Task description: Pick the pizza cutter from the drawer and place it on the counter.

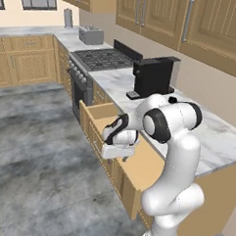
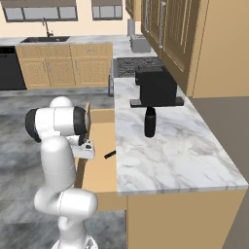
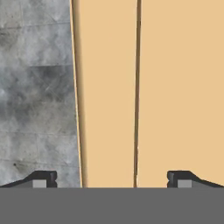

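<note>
Fingers (image 3: 112,178) spread, empty, above drawer (image 3: 175,87) front edge; right base view shows pizza cutter (image 2: 110,154) handle.

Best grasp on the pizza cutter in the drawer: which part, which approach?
Take the pizza cutter by its black handle, coming straight down from above. The handle lies flat on the drawer floor near the counter edge; the wheel end seems tucked beneath it. The gripper is open over the front wall, so shift inward first.
</note>
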{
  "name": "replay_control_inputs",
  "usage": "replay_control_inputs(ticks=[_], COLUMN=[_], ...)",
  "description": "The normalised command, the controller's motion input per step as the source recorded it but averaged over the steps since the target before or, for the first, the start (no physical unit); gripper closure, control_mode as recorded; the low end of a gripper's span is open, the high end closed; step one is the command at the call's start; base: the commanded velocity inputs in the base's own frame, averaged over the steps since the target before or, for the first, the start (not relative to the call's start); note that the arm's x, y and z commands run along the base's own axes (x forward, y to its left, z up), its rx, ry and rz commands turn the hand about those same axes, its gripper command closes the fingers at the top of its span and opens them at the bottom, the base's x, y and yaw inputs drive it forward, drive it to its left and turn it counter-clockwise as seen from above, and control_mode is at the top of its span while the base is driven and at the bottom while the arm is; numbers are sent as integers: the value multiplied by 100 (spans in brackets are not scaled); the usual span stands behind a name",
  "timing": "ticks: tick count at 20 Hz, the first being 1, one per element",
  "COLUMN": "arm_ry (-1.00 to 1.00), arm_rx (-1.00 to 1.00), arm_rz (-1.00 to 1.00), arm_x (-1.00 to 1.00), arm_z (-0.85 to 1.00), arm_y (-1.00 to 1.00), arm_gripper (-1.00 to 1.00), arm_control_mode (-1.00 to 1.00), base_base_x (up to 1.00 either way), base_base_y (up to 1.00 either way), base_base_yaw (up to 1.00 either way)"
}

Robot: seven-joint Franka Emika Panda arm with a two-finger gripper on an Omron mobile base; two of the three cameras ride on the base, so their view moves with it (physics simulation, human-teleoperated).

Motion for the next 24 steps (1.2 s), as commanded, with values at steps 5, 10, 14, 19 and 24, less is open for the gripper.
replay_control_inputs(ticks=[5, 10, 14, 19, 24], arm_ry=[1, -5, -11, -31, -38], arm_rx=[0, 0, 0, 5, 17], arm_rz=[1, 7, 11, 4, -9], arm_x=[-33, -93, -88, -37, 0], arm_z=[-58, -35, -31, 17, 97], arm_y=[55, 100, 100, 100, 65], arm_gripper=[-100, -100, -100, -100, -100], arm_control_mode=[-100, -100, -100, -100, -100], base_base_x=[0, 0, 0, 0, 0], base_base_y=[0, 0, 0, 0, 0], base_base_yaw=[0, 0, 0, 0, 0])
